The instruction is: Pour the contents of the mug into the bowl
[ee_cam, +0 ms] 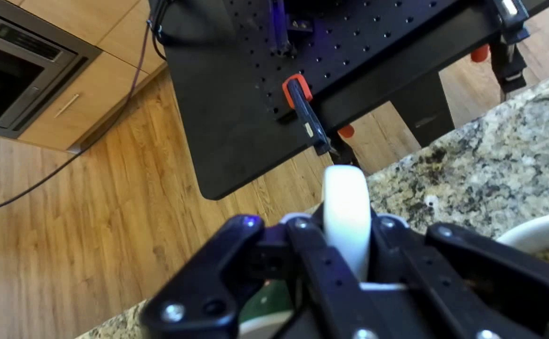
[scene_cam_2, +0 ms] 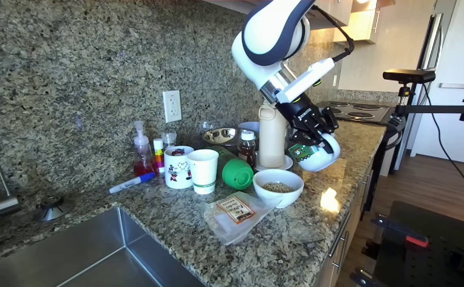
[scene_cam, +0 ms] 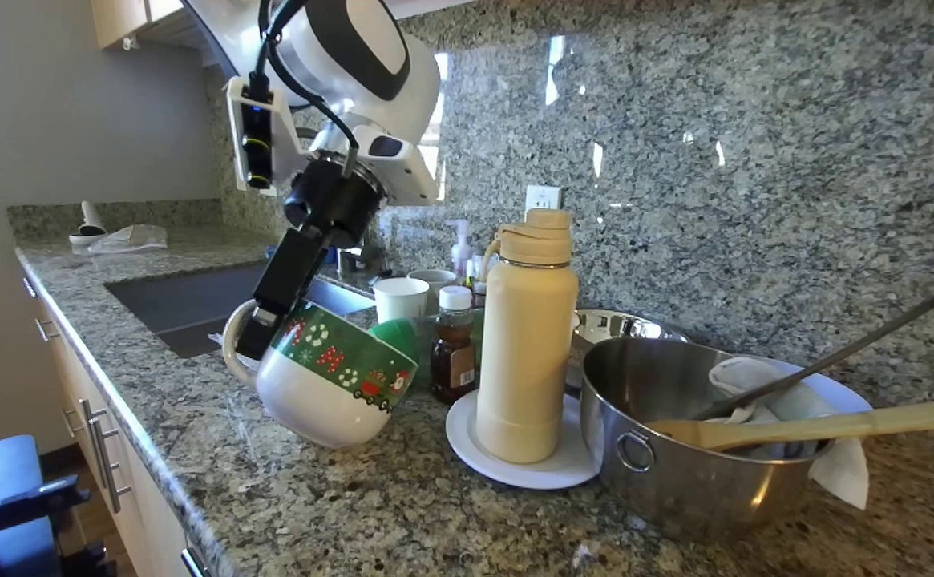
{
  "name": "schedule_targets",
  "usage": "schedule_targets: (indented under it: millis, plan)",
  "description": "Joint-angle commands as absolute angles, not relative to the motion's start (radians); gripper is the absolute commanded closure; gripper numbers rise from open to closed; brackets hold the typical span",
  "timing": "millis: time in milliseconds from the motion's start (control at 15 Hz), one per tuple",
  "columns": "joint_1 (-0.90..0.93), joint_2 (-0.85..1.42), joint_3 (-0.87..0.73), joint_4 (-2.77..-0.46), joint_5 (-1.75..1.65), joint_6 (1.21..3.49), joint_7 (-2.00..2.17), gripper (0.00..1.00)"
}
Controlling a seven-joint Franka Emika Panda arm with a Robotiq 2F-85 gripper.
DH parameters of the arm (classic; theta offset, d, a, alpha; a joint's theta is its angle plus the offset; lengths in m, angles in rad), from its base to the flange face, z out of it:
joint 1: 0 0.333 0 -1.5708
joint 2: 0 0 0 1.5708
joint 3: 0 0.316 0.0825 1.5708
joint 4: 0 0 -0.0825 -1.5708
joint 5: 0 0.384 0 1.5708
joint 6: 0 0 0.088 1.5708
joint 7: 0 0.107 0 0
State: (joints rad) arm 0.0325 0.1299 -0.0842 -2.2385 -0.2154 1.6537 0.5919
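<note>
Wrist view: white handle [ee_cam: 347, 197] pinched between the jaws of the gripper [ee_cam: 348, 226]. In both exterior views the mug [scene_cam: 332, 389] is held tilted above the counter [scene_cam: 378, 513]. Bowl [scene_cam_2: 290, 197], grains [scene_cam_2: 278, 187] inside, is seen near it in an exterior view.

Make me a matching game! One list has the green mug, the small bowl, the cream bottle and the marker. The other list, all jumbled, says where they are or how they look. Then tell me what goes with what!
Things:
1. green mug
2. small bowl
3. cream bottle
4. marker

Places and looks:
A. standing on a white plate
B. white and blue, lying down
C. tilted, gripped by the claw
D. seed-like bits inside

Right pairs: 1-C, 2-D, 3-A, 4-B.
</note>
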Motion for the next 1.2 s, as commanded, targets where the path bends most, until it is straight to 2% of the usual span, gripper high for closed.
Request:
schedule_targets:
  millis: [0, 600, 1133]
  plan:
    - [-0.005, 0.020, -0.094, -2.350, -0.235, 1.790, 0.610, 0.98]
    - [-0.078, -0.096, -0.120, -2.597, -0.280, 2.272, 0.717, 0.98]
    - [-0.144, -0.128, -0.116, -2.760, -0.417, 2.584, 0.944, 0.98]
